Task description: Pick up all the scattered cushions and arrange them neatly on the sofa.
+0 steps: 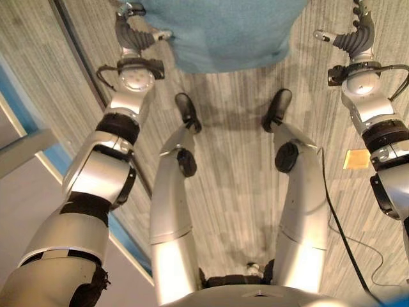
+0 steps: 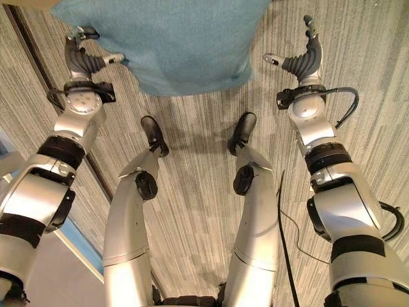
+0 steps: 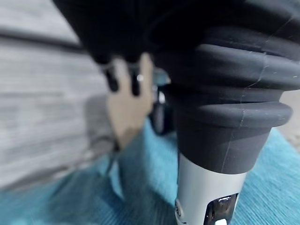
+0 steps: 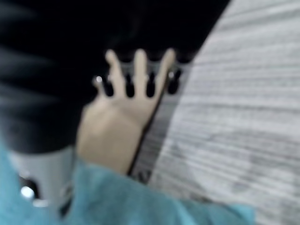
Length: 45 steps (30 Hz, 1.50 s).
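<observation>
Your 2 hands reach out to a blue cushion on the grey floor.

Closest to you, near the right edge of the left eye view, a small tan square (image 1: pixel 356 159) lies flat on the striped grey carpet (image 1: pixel 236 192). Farther out, your left hand (image 2: pixel 83 56) sits at the upper left of the right eye view, its fingers spread wide and its thumb tip touching the left edge of the blue cushion (image 2: pixel 172 45). Your right hand (image 2: pixel 301 59) is at the upper right, fingers spread wide, just beside the cushion's right edge and apart from it. The cushion lies at the top middle, between both hands.
</observation>
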### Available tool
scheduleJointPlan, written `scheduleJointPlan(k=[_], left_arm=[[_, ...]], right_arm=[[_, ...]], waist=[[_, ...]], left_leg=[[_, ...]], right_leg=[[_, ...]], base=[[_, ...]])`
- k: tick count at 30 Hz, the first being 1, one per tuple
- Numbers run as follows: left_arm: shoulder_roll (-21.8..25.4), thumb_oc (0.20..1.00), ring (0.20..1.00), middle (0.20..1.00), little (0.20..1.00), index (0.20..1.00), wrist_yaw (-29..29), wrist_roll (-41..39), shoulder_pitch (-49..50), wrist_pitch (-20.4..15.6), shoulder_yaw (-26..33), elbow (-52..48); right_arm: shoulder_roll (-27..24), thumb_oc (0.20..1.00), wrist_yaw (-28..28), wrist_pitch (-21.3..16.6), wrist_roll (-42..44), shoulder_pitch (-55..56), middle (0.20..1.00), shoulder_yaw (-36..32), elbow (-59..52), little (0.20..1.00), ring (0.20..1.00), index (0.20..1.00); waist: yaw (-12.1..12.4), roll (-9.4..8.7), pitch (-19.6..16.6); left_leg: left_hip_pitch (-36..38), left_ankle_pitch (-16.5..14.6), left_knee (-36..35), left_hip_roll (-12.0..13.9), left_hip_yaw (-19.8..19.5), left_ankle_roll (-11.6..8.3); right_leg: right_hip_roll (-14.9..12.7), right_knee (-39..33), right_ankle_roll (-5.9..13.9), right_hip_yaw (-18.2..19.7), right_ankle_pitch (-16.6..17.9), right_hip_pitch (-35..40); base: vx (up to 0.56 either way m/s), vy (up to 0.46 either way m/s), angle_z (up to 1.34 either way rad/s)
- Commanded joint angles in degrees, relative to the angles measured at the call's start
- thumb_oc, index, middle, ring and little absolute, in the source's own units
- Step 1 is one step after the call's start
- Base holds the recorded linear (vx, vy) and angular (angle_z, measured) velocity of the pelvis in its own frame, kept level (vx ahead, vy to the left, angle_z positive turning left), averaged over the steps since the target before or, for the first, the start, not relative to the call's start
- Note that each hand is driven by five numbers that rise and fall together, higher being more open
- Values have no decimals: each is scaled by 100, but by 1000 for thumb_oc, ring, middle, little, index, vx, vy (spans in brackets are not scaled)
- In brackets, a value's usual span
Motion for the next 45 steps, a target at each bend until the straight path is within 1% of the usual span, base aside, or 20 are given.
scheduleJointPlan(k=[1,3,8,10,12,17,18,20,22,24,25,27,30,31,33,35,38,42,44,45], left_arm=[[10,1000,1000,1000,1000,1000,-142,-139,449,24,38,148],[-28,1000,1000,1000,1000,1000,-110,-142,209,19,-89,109],[-321,1000,1000,1000,1000,1000,-59,-155,-93,47,-310,26],[-569,1000,1000,1000,1000,1000,-48,-311,-198,-11,-371,-84],[-841,1000,1000,1000,1000,1000,-20,-588,-202,-136,-338,-300],[-1392,1000,1000,1000,1000,1000,29,-928,-183,-186,-289,-516],[-1663,1000,1000,1000,1000,1000,96,-1095,-160,-253,-293,-615],[-1715,1000,1000,1000,1000,1000,99,-1080,-154,-245,-322,-641],[-1928,1000,1000,1000,1000,1000,73,-1147,-101,-255,-397,-732],[-2042,1000,1000,1000,1000,1000,61,-1242,-134,-289,-450,-808],[-1902,1000,1000,1000,1000,1000,189,-961,-196,-254,-494,-927],[-1667,1000,1000,1000,1000,1000,472,-607,-160,-207,-411,-1139],[-1226,1000,1000,1000,1000,1000,715,-173,38,-146,-301,-1578],[-1023,1000,1000,1000,1000,1000,920,-34,332,-161,-99,-1852],[-705,1000,1000,1000,1000,1000,1217,16,1149,-431,528,-2620],[-678,1000,1000,1000,1000,1000,1278,46,1367,-445,645,-2758],[-520,1000,1000,1000,1000,1000,1444,-122,2094,-772,1212,-3150],[-382,1000,1000,1000,1000,1000,1502,-245,2560,-846,1496,-3187],[-226,1000,1000,1000,1000,1000,1373,-300,2717,-765,1494,-3090],[-164,1000,1000,1000,1000,1000,1203,-304,2776,-662,1357,-2996]], right_arm=[[137,1000,-76,-162,189,49,1000,298,-89,1000,1000,1000],[194,1000,-88,-151,244,-186,1000,422,-99,1000,1000,1000],[521,1000,-117,-128,261,-607,1000,669,-240,1000,1000,1000],[696,1000,-136,-135,283,-759,1000,765,-384,1000,1000,1000],[893,1000,-200,-173,354,-847,1000,726,-599,1000,1000,1000],[1319,1000,-367,-203,331,-930,1000,623,-988,1000,1000,1000],[1462,1000,-448,-223,380,-901,1000,525,-1072,1000,1000,1000],[1494,1000,-461,-218,370,-862,1000,498,-1077,1000,1000,1000],[1620,1000,-436,-245,445,-792,1000,401,-1133,1000,1000,1000],[1712,1000,-419,-358,703,-698,1000,219,-1219,1000,1000,1000],[1705,1000,-456,-425,723,-642,1000,158,-1335,1000,1000,1000],[1535,1000,-500,-387,598,-589,1000,112,-1422,1000,1000,1000],[1287,1000,-509,-353,512,-456,1000,21,-1562,1000,1000,1000],[1129,1000,-524,-331,435,-334,1000,-69,-1629,1000,1000,1000],[910,1000,-521,-323,407,-70,1000,-276,-1666,1000,1000,1000],[895,1000,-520,-314,386,0,1000,-300,-1734,1000,1000,1000],[729,1000,-478,-348,425,261,1000,-444,-1843,1000,1000,1000],[626,1000,-454,-348,451,454,1000,-513,-1986,1000,1000,1000],[577,1000,-418,-344,481,554,1000,-538,-2050,1000,1000,1000],[542,1000,-383,-339,489,611,1000,-509,-2093,1000,1000,1000]], waist=[[-152,75,-433],[-135,90,-343],[-103,118,-148],[-90,139,-67],[-60,178,14],[-32,248,96],[-18,284,99],[-9,302,99],[-9,331,100],[-16,345,101],[6,364,101],[33,387,101],[80,448,101],[127,486,101],[246,550,102],[237,552,102],[316,579,102],[334,591,102],[320,579,102],[296,563,102]], left_leg=[[19,-562,569,-28,-398,-246],[-57,-578,657,2,-454,-238],[-214,-632,868,32,-588,-218],[-274,-640,956,45,-636,-217],[-317,-647,1051,39,-732,-205],[-460,-660,1177,73,-923,-183],[-517,-653,1215,65,-996,-183],[-554,-653,1242,65,-1033,-183],[-613,-646,1276,78,-1106,-188],[-644,-646,1332,89,-1161,-190],[-663,-663,1341,102,-1190,-191],[-684,-668,1344,91,-1201,-194],[-668,-672,1363,82,-1216,-198],[-658,-662,1373,72,-1232,-207],[-649,-655,1441,57,-1266,-213],[-649,-657,1479,56,-1290,-217],[-689,-642,1606,53,-1423,-222],[-763,-639,1759,64,-1538,-227],[-774,-640,1817,72,-1582,-236],[-776,-636,1830,80,-1579,-241]], right_leg=[[105,134,909,490,-7,6],[97,142,926,457,-15,2],[131,187,937,378,-27,-1],[142,209,935,338,-40,-1],[157,280,910,338,-93,-1],[133,328,889,268,-141,-1],[134,339,870,239,-174,-1],[135,345,864,218,-191,-1],[156,356,859,186,-203,-1],[197,383,852,178,-205,-1],[226,386,855,170,-204,-1],[241,373,857,153,-210,-1],[239,414,856,155,-217,-1],[248,444,858,158,-217,-1],[238,518,814,145,-260,-1],[238,554,805,146,-266,-1],[239,666,775,113,-279,-1],[224,764,756,68,-281,-1],[225,836,751,74,-272,-1],[232,871,742,95,-270,-1]], base=[[0,0,0],[24,8,-4],[7,5,-2],[14,-6,-4],[12,4,-4],[16,0,-4],[0,0,0],[0,0,0],[8,2,-2],[20,-4,-5],[0,0,0],[20,-33,-6],[3,-12,-2],[0,0,0],[11,-52,3],[2,-28,7],[3,-20,3],[0,0,0],[0,0,0],[0,0,0]])
